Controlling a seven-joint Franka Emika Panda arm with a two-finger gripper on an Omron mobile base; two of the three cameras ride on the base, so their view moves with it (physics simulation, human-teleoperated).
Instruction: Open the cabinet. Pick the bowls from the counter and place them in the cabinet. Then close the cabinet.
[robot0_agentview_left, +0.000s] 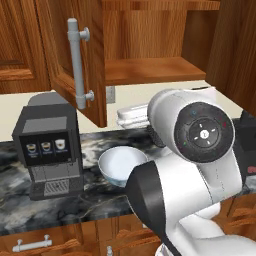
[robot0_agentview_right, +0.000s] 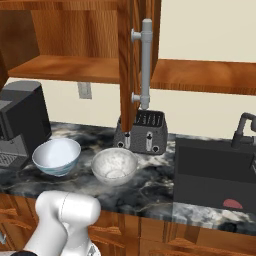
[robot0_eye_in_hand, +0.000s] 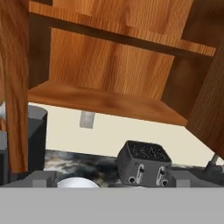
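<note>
Now, you had the cabinet (robot0_agentview_right: 75, 67) standing open, both doors swung out, its lower shelf bare, and neither bowl lifted yet. Your gripper (robot0_eye_in_hand: 111, 181) was spread wide and held nothing; in the hand view its tips sat far apart at the bottom edge, pointed at the back wall under the cabinet.

What mattered was where the bowls lay from the pincer: below and in front of it, down on the counter (robot0_agentview_right: 155, 187), not level with it. In the hand view the rim of the white bowl (robot0_eye_in_hand: 78, 183) just peeked up between the tips, a little to the left, so that one was the nearer. From the right base view you could see it at the left, beside the coffee machine (robot0_agentview_right: 20, 122), with the grey bowl (robot0_agentview_right: 114, 166) just to its right and close to it, apart by a narrow gap. The toaster (robot0_agentview_right: 142, 131) stood behind the grey bowl, under the edge of the right door (robot0_agentview_right: 127, 60).

Both bowls sat upright, mouths up, and being round they gave you no long axis to line up with. My judgement: the coming move called for a tilt down and a drop onto the grey bowl's rim, one finger inside and one outside. The shelf was up and ahead of you, between the two open doors.
</note>
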